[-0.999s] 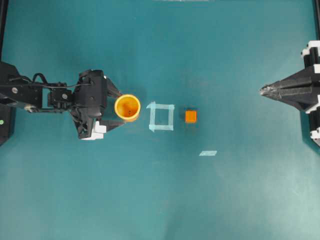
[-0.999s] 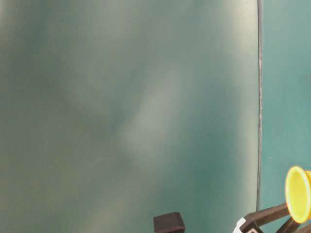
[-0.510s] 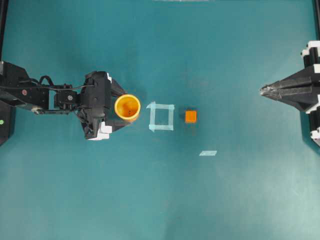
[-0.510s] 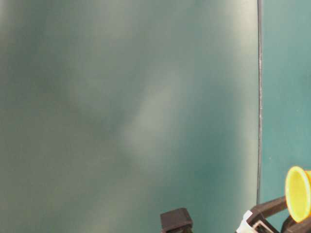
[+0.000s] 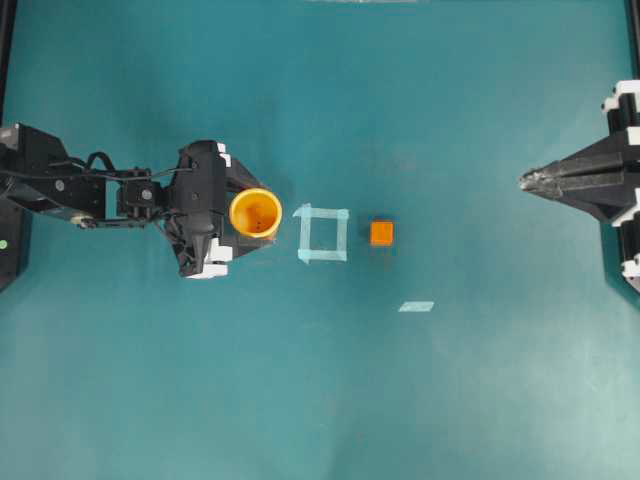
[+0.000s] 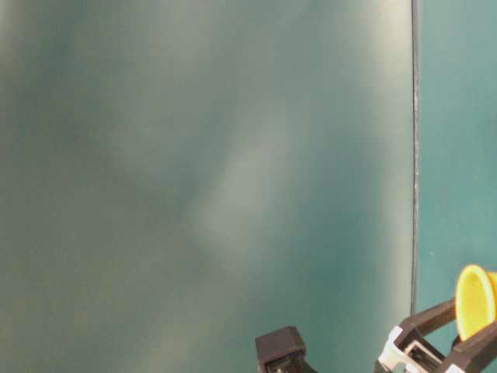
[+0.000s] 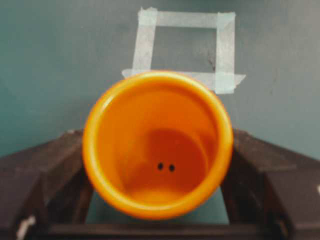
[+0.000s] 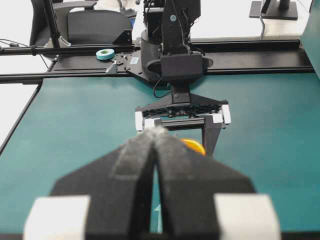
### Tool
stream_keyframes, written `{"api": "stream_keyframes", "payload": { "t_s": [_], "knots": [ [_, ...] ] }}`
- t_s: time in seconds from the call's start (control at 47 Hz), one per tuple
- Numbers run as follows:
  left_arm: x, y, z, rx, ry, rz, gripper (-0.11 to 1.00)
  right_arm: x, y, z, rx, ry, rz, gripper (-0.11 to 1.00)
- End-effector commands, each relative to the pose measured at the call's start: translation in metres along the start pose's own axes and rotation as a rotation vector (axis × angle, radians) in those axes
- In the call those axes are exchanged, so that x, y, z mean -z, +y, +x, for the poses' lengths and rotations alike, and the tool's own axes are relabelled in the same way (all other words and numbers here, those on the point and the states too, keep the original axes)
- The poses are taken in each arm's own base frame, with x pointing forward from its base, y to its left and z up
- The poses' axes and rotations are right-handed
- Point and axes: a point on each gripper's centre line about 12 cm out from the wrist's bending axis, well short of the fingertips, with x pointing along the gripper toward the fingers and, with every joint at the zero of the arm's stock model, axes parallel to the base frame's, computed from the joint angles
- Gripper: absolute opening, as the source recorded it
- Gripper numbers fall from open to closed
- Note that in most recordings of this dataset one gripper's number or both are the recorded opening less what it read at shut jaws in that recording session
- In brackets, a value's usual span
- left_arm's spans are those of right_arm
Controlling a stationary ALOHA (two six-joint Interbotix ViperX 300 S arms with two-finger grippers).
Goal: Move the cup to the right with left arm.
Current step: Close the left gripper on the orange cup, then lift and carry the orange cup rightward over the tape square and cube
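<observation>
The yellow-orange cup (image 5: 256, 213) stands upright on the teal table, left of centre. My left gripper (image 5: 254, 216) is open and straddles it, one black finger close against each side of the cup (image 7: 157, 145). I see a sliver of table between the cup's lower body and the fingers (image 7: 60, 165). At table level the yellow rim (image 6: 475, 301) shows above a finger. My right gripper (image 5: 523, 181) rests far right, shut and empty, with its jaws (image 8: 156, 131) pointing at the cup (image 8: 194, 146).
A pale tape square (image 5: 323, 233) lies just right of the cup. A small orange cube (image 5: 381, 233) sits right of that square. A short tape strip (image 5: 416, 306) lies further right and nearer the front. Black frame rails edge the table.
The left arm has slid right, bringing its fingers fully alongside the cup, and the fingers have drawn closer together. The cup and the right arm have stayed put.
</observation>
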Motion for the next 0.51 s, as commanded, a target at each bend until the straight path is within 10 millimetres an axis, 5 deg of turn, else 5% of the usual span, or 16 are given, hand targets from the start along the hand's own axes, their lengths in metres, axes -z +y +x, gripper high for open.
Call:
{"api": "stream_keyframes", "payload": {
  "t_s": [0.0, 0.489],
  "knots": [
    [-0.009, 0.0, -0.002, -0.001, -0.04, 0.003, 0.68, -0.012, 0.001, 0.003, -0.003, -0.029, 0.003, -0.01],
    [-0.05, -0.006, -0.009, 0.017, -0.087, 0.03, 0.68, -0.012, 0.001, 0.003, -0.003, -0.028, 0.002, -0.01]
  ]
}}
